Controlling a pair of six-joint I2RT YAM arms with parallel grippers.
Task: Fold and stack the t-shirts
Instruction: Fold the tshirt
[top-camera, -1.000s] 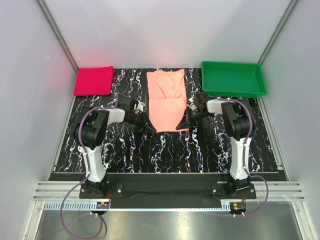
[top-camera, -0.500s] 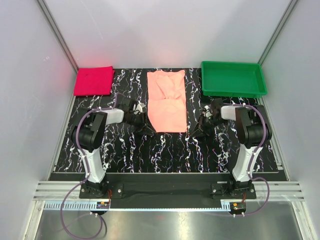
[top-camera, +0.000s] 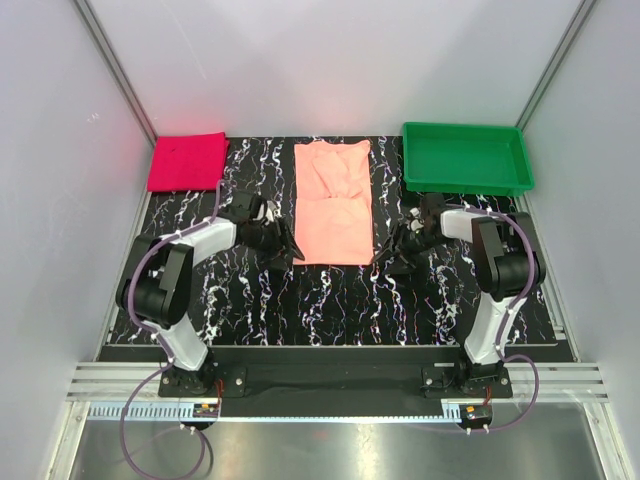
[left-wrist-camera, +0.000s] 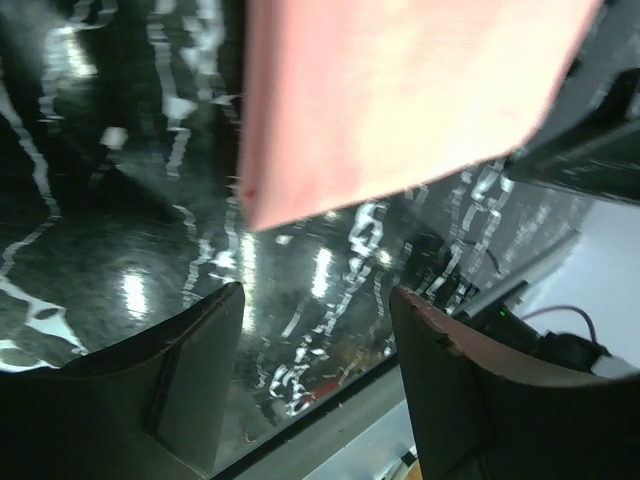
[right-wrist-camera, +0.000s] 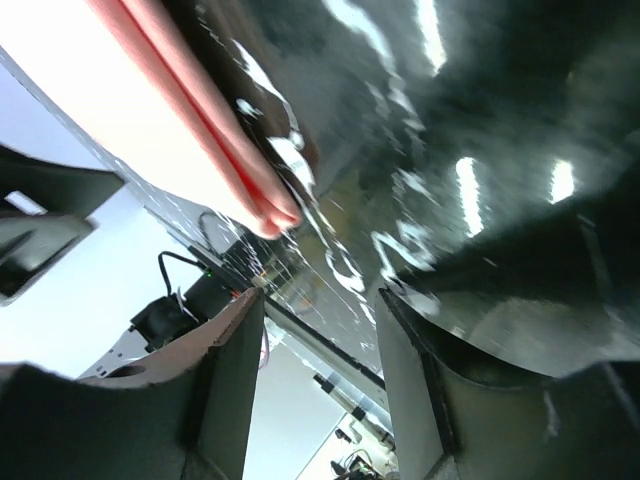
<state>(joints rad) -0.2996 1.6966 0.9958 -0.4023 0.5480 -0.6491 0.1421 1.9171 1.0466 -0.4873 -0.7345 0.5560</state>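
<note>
A salmon t-shirt (top-camera: 335, 200), folded into a long strip, lies flat in the middle of the table. A folded magenta t-shirt (top-camera: 187, 161) rests at the back left corner. My left gripper (top-camera: 286, 248) sits just off the strip's near left corner, open and empty. In the left wrist view the salmon t-shirt (left-wrist-camera: 400, 90) lies beyond the left gripper (left-wrist-camera: 315, 310), clear of both fingers (left-wrist-camera: 195, 380). My right gripper (top-camera: 390, 252) is low beside the near right corner, open. In the right wrist view the salmon t-shirt's doubled edge (right-wrist-camera: 190, 110) lies ahead of the right gripper (right-wrist-camera: 320, 310), apart from it.
A green tray (top-camera: 465, 157) stands at the back right. White walls close in the marbled black table (top-camera: 330, 300) on three sides. The arm bases sit on a rail along the near edge.
Both grippers have opened and let go of the salmon t-shirt's near corners. The right one has drawn back to the right, the left one slightly to the left. The shirt lies flat.
</note>
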